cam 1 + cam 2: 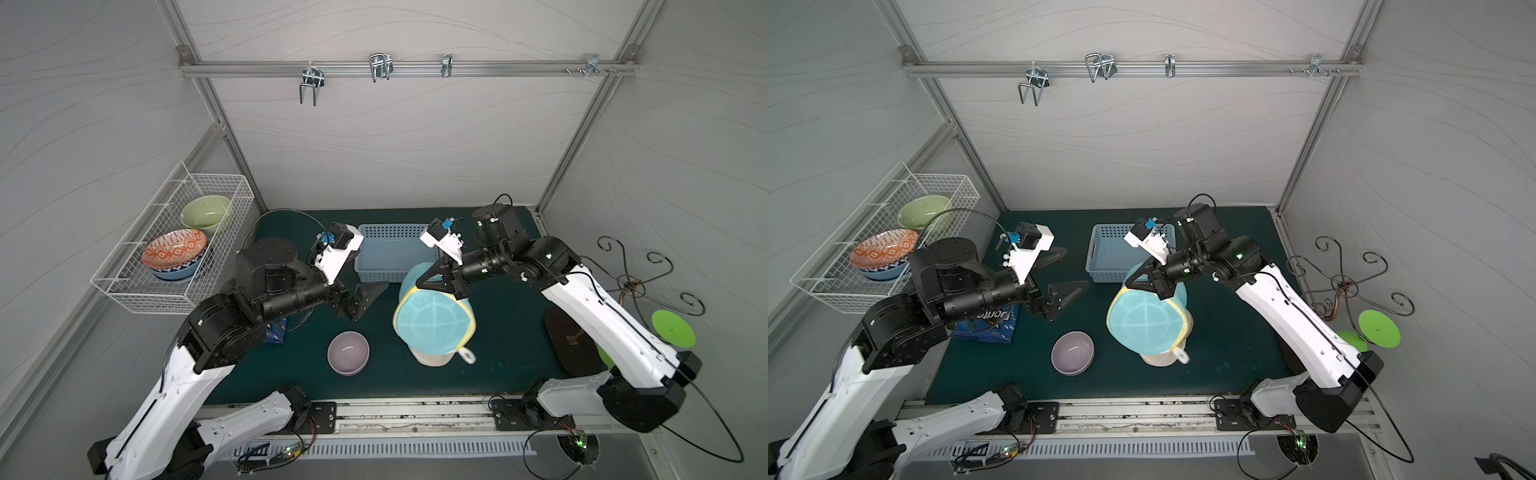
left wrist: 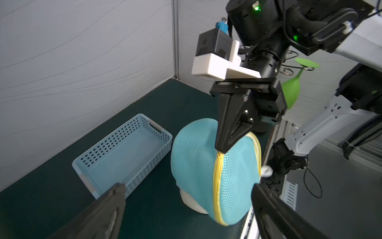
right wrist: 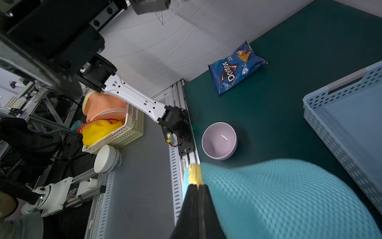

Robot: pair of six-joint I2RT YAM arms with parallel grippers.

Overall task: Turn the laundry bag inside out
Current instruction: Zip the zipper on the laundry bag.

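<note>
Laundry bag (image 1: 432, 322): blue mesh w/ yellow seam, at ctr of table (image 1: 511, 332), just before blue basket (image 1: 390, 253), near purple bowl (image 1: 348, 352). Right jaws clamped on yellow seam at bag top; both wrist views show it close. Left jaws wide apart, holding nothing, apart from bag. Chips bag (image 3: 235, 68) whole only in right wrist view; top views half hide it under left arm (image 1: 249, 299). Count: 1 laundry bag, 1 basket, 1 bowl on table, 3 bowls in wire rack (image 1: 137, 297).
</note>
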